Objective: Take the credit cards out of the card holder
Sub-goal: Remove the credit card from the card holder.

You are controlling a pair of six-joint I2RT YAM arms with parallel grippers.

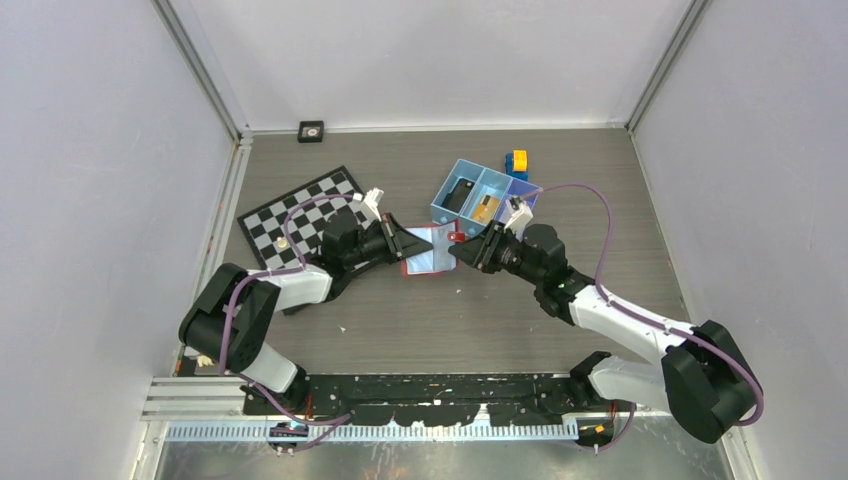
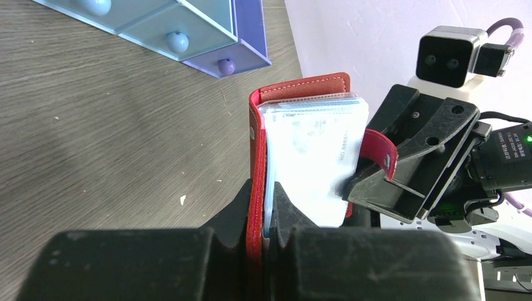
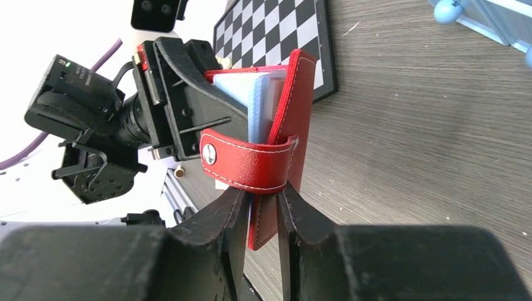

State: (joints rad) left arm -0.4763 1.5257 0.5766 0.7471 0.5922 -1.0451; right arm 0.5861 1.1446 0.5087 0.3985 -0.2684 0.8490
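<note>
Red card holder (image 1: 428, 252) held open | left gripper (image 2: 263, 195) clamped on one cover | right gripper (image 3: 260, 202) part open around other cover

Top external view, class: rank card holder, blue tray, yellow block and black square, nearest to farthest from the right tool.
1. Card holder, at the right tool's fingertips.
2. Blue tray, just behind.
3. Yellow block, behind tray.
4. Black square, back left.

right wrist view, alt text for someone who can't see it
The right gripper stands part open around one cover of the open red card holder, its snap tab curling across in front, while the left gripper grips the far cover. Pale sleeves show between the covers; a chessboard lies behind on the wooden table.
</note>
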